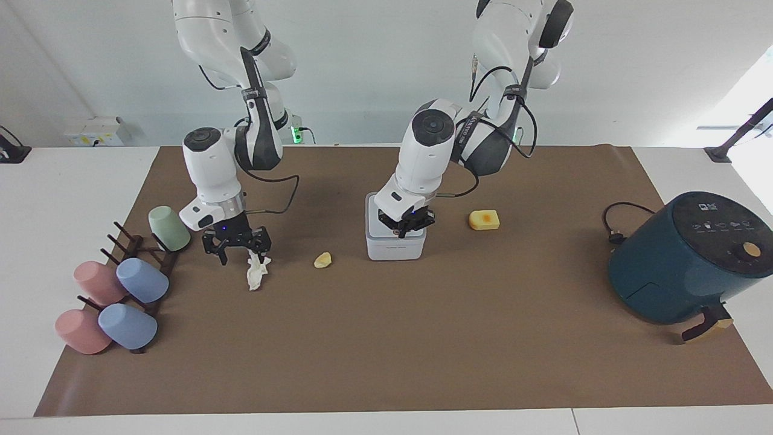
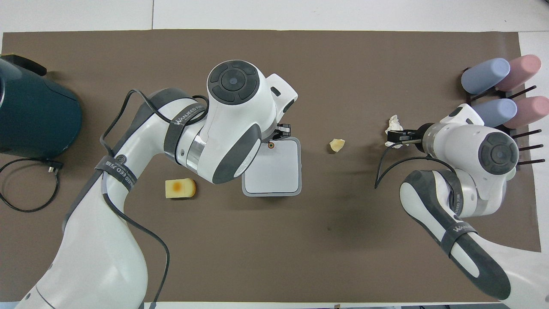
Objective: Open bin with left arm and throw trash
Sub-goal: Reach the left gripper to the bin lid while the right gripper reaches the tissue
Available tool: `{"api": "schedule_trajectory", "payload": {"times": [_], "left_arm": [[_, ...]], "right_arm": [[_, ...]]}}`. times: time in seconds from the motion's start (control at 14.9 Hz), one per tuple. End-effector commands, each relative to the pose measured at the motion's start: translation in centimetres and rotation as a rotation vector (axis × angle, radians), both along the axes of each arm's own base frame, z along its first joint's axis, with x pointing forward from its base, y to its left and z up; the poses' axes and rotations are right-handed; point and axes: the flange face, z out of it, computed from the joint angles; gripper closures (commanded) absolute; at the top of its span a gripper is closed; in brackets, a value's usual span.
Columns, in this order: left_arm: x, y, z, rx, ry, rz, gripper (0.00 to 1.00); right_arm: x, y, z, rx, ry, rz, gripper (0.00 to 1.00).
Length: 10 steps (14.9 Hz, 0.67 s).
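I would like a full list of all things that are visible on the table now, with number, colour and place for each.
bin: 1, white-grey, lid closed, middle of the mat
tissue: 1, white, crumpled, toward the right arm's end
scrap: 1, pale yellow, between tissue and bin
sponge: 1, yellow with orange spot, beside the bin toward the left arm's end
cups: 5, two pink, two blue, one green, on a dark rack at the right arm's end
appliance: 1, dark teal, round, at the left arm's end
mat: 1, brown, covers the table
left tool: black, just over the bin's lid
right tool: black, open, just over the tissue
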Motion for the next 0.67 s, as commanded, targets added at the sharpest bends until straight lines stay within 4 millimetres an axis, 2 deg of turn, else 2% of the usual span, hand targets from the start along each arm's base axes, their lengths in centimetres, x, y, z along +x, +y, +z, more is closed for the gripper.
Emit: {"api": "schedule_trajectory", "payload": {"times": [0.0,0.07,0.2,0.4,0.6], "left_arm": [[-0.5,-0.3,-0.4,-0.011,-0.001,0.011,1.0],[-0.6,-0.4,-0.4,-0.01,0.0,0.011,1.0],[-0.5,-0.2,-0.5,-0.009,0.001,0.014,1.0],[-0.9,-0.6,-0.7,-0.008,0.002,0.007,1.0],[-1.1,-0.6,-1.1,-0.006,0.004,0.006,1.0]], "right_arm": [[0.0,0.5,-1.7,0.003,-0.025,0.022,0.0],[0.0,0.5,-1.7,0.005,-0.025,0.016,0.19],[-0.1,1.3,-1.7,0.008,-0.022,0.025,1.0],[0.4,1.3,-0.6,0.007,-0.048,0.03,1.0],[0.7,1.5,2.5,0.009,-0.094,0.032,1.0]]}}
